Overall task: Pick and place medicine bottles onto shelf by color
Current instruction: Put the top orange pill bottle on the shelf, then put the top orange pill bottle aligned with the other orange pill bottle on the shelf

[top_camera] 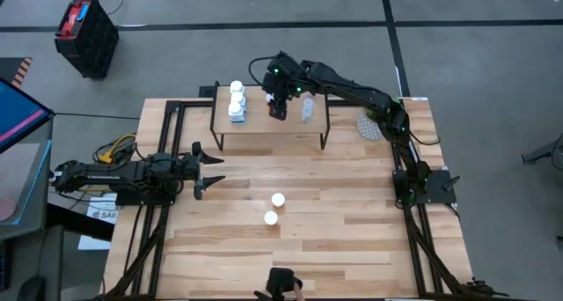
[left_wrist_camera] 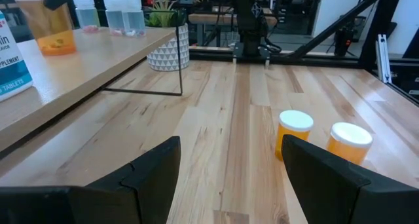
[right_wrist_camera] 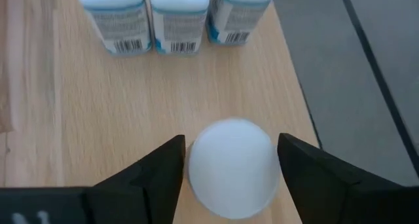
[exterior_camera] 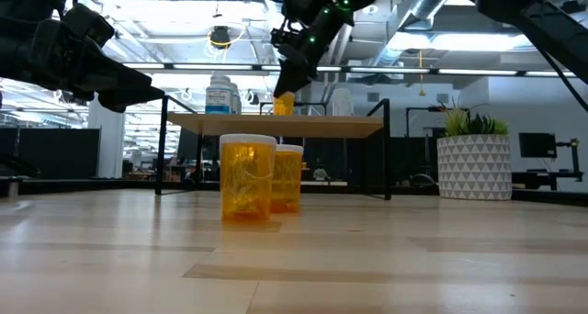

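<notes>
Right now the potted plant (top_camera: 373,123) sits on the worktop (top_camera: 352,239) just past the shelf's right end, near the right arm's elbow. A black crate (top_camera: 86,37) stands on the floor well off the worktop's far left corner. A monitor edge (top_camera: 18,116) shows at the left border.

Shelf (top_camera: 299,129) stands at the far side of the worktop, light wood top on thin black legs. Three white bottles with blue marks (top_camera: 237,101) are lined up touching at its left end. Clear bottles (top_camera: 307,109) stand toward its right end; three show in the left wrist view (left_wrist_camera: 108,13). Two orange bottles with white caps (top_camera: 274,209) stand upright mid-worktop, close together, well apart from the shelf.

Right tool (right_wrist_camera: 229,162) is over the shelf middle, fingers on either side of a white-capped orange bottle (right_wrist_camera: 230,166) standing on the shelf top. Jaws are parted, a thin gap showing on each side of the cap, so not clamped. In the low view the tool covers most of that bottle, only its orange base (exterior_camera: 284,104) showing.

Left tool (top_camera: 204,171) waits at the worktop's left side, jaws wide apart, holding nothing.

A dark object at the near worktop edge (top_camera: 281,283) is cut off, can't identify.
</notes>
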Controlling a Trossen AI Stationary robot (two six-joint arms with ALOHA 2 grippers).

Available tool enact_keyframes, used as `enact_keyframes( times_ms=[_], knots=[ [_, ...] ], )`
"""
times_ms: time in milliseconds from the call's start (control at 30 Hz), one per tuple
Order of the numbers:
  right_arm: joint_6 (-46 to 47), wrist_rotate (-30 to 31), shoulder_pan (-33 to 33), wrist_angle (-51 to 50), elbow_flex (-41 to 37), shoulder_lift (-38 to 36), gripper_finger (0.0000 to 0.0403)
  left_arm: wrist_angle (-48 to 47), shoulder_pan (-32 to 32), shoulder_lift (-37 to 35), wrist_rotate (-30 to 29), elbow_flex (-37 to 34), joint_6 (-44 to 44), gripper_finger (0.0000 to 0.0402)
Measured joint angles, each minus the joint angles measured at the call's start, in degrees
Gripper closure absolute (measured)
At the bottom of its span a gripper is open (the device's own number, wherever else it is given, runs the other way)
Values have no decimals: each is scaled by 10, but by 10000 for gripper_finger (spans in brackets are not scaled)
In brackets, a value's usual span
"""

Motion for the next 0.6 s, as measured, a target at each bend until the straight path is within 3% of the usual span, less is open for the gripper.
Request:
enact_keyframes(
  times_ms=[600],
  knots=[
    [-39, 1, 20, 1, 25, -5, 137, 0, 0, 0, 0, 0, 0, 148]
  ],
)
